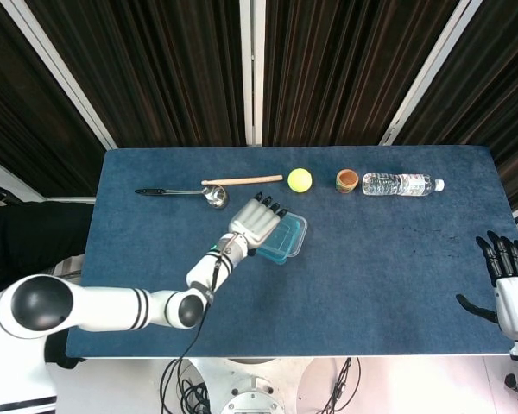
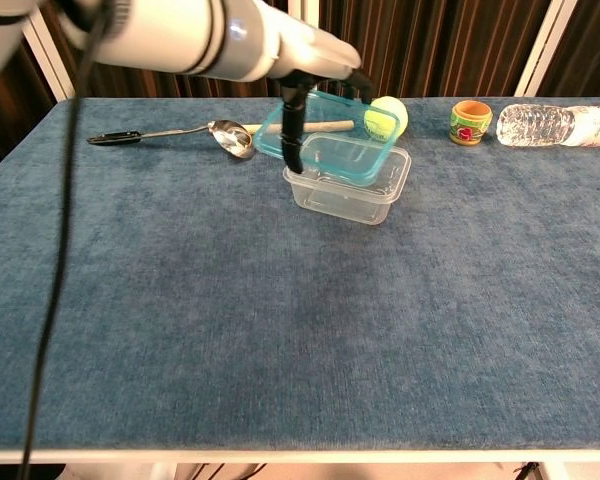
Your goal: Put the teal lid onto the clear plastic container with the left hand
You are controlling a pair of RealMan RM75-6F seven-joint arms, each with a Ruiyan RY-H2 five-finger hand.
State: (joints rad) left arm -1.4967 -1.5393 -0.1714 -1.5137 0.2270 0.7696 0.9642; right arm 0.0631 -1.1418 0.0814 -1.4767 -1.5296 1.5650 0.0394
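A: While the left hand (image 1: pixel 257 226) hangs over the middle of the blue counter (image 2: pixel 280 330), what do its fingers (image 2: pixel 292 140) have?

B: They grip the teal lid (image 2: pixel 330 138), holding it tilted just above the clear plastic container (image 2: pixel 355 195). The lid's far edge sits higher than the near one, and I cannot tell whether it touches the container's rim.

A: And the right hand (image 1: pixel 511 285)?

B: It is at the counter's right edge, well apart from everything, fingers spread and holding nothing.

A: What else lies back there?

B: A metal ladle (image 2: pixel 180 133) and a wooden stick (image 2: pixel 305 127) to the left of the container, a yellow-green ball (image 2: pixel 388 117) just behind it, then a small orange cup (image 2: pixel 470 122) and a water bottle (image 2: pixel 558 125) on its side further right.
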